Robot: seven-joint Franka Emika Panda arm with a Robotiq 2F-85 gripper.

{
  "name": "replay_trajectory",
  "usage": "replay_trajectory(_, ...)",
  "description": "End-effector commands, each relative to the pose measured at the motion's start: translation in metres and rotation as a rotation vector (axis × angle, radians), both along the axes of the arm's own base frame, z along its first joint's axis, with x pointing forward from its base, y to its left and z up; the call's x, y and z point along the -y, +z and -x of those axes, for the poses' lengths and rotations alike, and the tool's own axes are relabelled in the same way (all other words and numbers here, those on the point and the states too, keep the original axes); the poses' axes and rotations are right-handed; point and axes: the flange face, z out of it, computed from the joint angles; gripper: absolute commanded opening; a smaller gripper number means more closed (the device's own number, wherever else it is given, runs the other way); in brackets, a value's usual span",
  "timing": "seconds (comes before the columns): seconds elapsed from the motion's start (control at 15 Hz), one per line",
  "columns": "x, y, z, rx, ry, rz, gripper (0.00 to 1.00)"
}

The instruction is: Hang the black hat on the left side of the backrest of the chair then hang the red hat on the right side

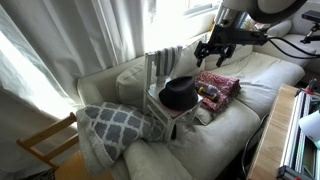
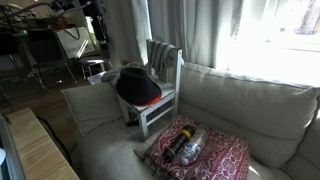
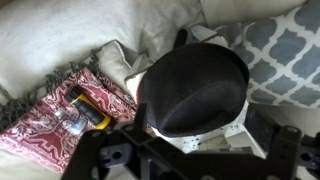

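The black hat [image 1: 180,93] lies crown-up on the seat of the small white chair [image 1: 160,62], which stands on the sofa. It also shows in an exterior view [image 2: 135,85] and fills the middle of the wrist view [image 3: 195,85]. A thin red edge [image 2: 150,101] peeks out under its brim; I cannot tell if this is the red hat. The slatted backrest [image 2: 163,55] has a striped cloth over it. My gripper [image 1: 215,50] hangs in the air above and beside the chair, open and empty; in the wrist view its jaws [image 3: 205,155] frame the chair seat [image 3: 215,135].
A red patterned cloth [image 1: 217,86] with a bottle [image 3: 85,110] on it lies on the sofa beside the chair. A grey patterned pillow [image 1: 115,125] lies on the chair's other side. A natural wood chair [image 1: 48,145] stands off the sofa's end. A wooden table edge [image 2: 35,150] is nearby.
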Motion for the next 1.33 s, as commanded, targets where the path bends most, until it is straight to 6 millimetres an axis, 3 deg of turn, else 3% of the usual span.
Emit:
replay_trajectory(0.0,-0.005,-0.039,-0.024,-0.056,-0.12,-0.017,1.0)
replay_trajectory(0.6,-0.017,-0.1,-0.069,-0.059,-0.045,-0.114,1.0)
replay_trajectory(1.0,-0.005,-0.128,-0.089,-0.082,-0.085,-0.099,0.94)
replay_trajectory(1.27,0.006,-0.139,-0.096,-0.078,-0.124,-0.091,0.76)
